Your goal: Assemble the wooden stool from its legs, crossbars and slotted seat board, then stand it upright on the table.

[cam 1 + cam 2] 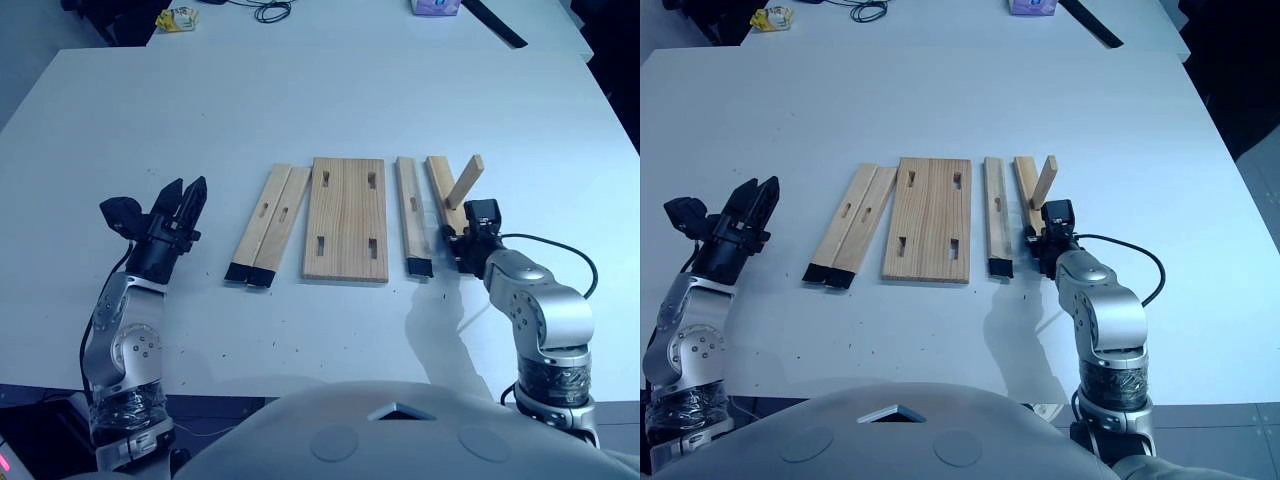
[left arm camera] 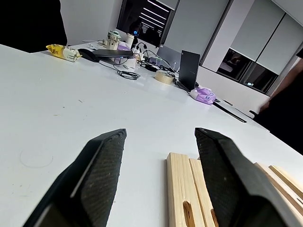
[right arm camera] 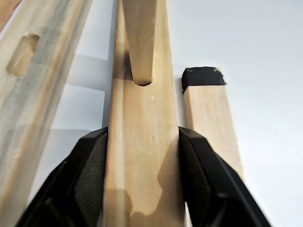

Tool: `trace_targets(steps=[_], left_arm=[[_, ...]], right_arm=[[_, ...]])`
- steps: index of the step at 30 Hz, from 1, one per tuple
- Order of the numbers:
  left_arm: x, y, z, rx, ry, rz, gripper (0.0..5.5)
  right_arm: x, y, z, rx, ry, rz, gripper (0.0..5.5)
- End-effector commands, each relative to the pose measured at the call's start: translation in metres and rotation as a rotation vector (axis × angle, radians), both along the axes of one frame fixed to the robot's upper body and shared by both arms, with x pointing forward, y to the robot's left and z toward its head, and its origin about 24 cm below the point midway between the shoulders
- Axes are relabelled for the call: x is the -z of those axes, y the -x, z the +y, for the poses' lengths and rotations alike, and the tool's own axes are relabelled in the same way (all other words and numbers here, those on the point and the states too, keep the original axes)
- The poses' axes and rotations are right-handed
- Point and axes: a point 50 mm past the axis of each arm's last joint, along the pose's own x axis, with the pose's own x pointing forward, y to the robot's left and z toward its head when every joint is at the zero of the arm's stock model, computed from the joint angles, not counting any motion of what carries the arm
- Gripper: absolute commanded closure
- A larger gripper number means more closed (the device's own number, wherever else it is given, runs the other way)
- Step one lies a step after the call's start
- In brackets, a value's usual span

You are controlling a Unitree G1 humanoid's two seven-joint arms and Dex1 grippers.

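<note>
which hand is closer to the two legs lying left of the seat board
Left. The left hand is open just left of the pair of legs, not touching; the right hand is beyond the seat board, shut on the far-right leg.

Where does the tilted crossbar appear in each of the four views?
Left eye view: tilted crossbar right of centre, leaning right from the rightmost leg.
Right eye view: same place, nearer centre.
Right wrist view: close up, its end in that leg's slot.
Left wrist view: the parts run off the edge short of it.
Shared landmark: the rightmost leg.
</note>
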Motion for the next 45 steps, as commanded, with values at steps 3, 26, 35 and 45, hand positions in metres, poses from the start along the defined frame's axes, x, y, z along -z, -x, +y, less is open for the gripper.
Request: trace_targets(steps=[3,26,35,45], left_arm=[[-0.011,-0.009,-0.004,0.003,-0.001,-0.044,2.81],[-0.071,-0.029,-0.02,0.083,0.043,-0.213,2.81],[-0.088,-0.029,-0.018,0.166,0.088,-0.204,2.81],[-0.118,-0.03,-0.031,0.295,0.161,-0.27,2.81]], right_arm=[[0.015,0.002,-0.013,0.078,0.046,0.06,3.43],[-0.055,-0.057,0.007,-0.025,-0.207,-0.344,3.43],[-0.073,-0.049,0.017,-0.141,-0.369,-0.417,3.43],[-0.086,-0.041,0.021,-0.286,-0.559,-0.437,3.43]])
